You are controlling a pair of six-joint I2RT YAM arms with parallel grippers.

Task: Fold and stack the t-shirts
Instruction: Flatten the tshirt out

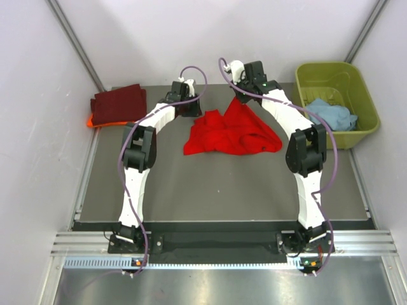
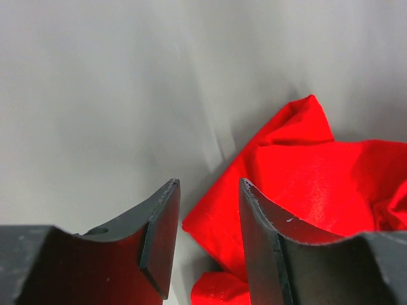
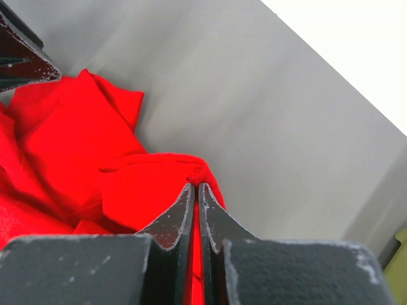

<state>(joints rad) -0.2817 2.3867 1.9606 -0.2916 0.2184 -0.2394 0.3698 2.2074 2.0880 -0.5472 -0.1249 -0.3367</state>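
Red t-shirt [image 1: 232,135] lies crumpled on the far half of the counter [image 1: 222,190], between the two arms. Its far corner stands up in a peak at the right hand [image 3: 196,185]. That hand is clenched on it, with red cloth pinched in the slit between the fingers [image 3: 175,219]. Left hand [image 2: 208,182] sits at the shirt's left edge, released: jaws apart, cloth edge visible through the gap, nothing gripped. Dark maroon t-shirt [image 1: 119,103] is folded at the far-left corner, on top of the orange t-shirt [image 1: 93,121], of which only a sliver shows. Light blue t-shirt [image 1: 332,115] is bunched inside the olive-green tub [image 1: 331,70] at far right.
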